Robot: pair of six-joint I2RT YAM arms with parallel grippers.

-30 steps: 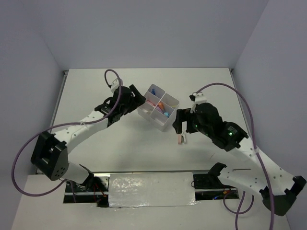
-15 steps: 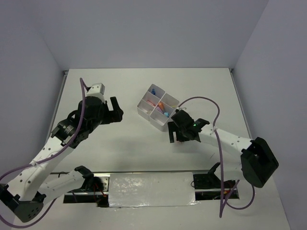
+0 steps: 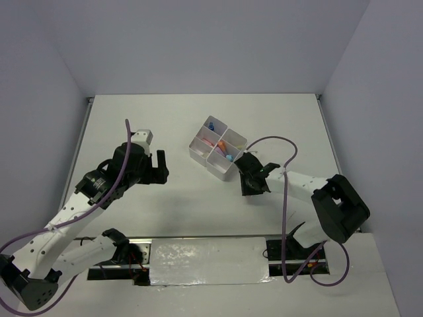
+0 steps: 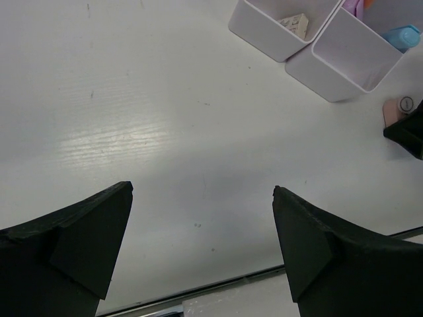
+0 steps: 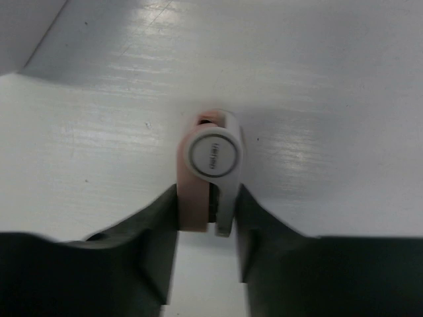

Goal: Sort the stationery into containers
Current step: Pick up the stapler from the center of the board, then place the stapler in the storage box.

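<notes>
- The right hand [image 3: 253,188] is low on the tabletop [image 3: 132,119], at about 5 o'clock of the white box [image 3: 221,170]. In its wrist view its fingers [image 5: 158,224] are narrowed onto the pink mini stapler [image 5: 213,158], one against each side, and the stapler rests on the surface.
- The grip looks to take only the near end of the stapler. On a lift the free end could sag or swing, and the smooth shell could slip out.
- The pinch seems to run across the pink and white halves. If these are sprung, they may give under pressure and loosen the hold.
- The fingertips are so near the surface that closing further or dragging could scrape the tabletop and push the stapler away.
- The box is just beside the stapler and thin-walled. A low carry towards 11 o'clock could clip its rim and shove or tip it.
- The compartments already hold items, so the stapler could land on top of them or hang on a divider.
- The left hand [image 3: 160,168], wide and empty, hangs at 9 o'clock, well apart from the box, so it is little threat.
</notes>
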